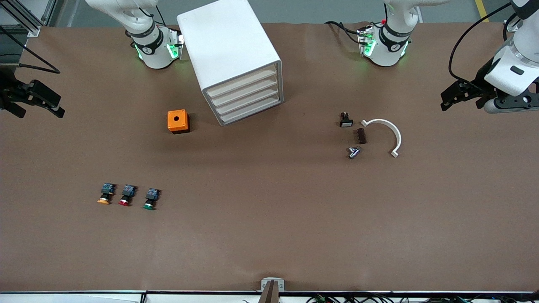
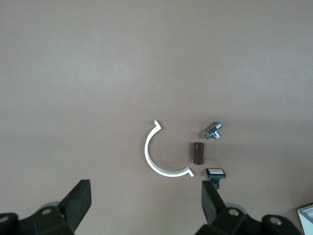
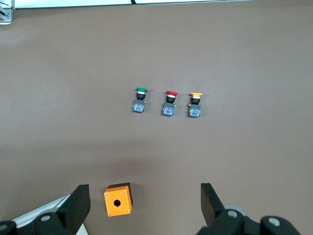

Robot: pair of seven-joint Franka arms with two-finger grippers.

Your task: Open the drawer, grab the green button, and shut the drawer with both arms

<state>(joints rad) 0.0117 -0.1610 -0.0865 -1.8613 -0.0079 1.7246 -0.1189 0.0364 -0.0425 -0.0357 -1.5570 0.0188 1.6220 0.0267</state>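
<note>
Front view, drawer: the drawer [image 1: 252, 108] is a lower one of four cream-fronted trays in the white cabinet [image 1: 229, 54]; all four look pushed fully in.
Button: the button [image 1: 150, 199] with the green cap lies on the surface [image 1: 269, 235], nearer the front camera than the cabinet and toward the right arm's end, at the end of a row with the red button [image 1: 126, 195] and the yellow button [image 1: 106, 194].
Nearby: an orange box [image 1: 178, 121] with a hole in its top sits beside the cabinet, between it and the button row.
Farther out: a white curved clip [image 1: 385, 134], a brown block [image 1: 361, 136], a metal fitting [image 1: 353, 152] and a small black-and-white switch [image 1: 345, 120] lie together toward the left arm's end.
Right gripper: the right gripper [image 1: 33, 101] hangs over the surface's edge at its own end, fingers spread, pinching nothing.
Left gripper: the left gripper [image 1: 461, 97] hangs over its own end, fingers spread and empty.
Step in hand: likely opening the drawer; nothing is touched yet.
Doing it well: I would hook the slanted lip squarely and pull along the cabinet's skewed axis, with the other arm steadying the box so it does not slide.
Hard to tell: the drawers' contents are hidden, and any handle detail on the fronts is too small to read.
</note>
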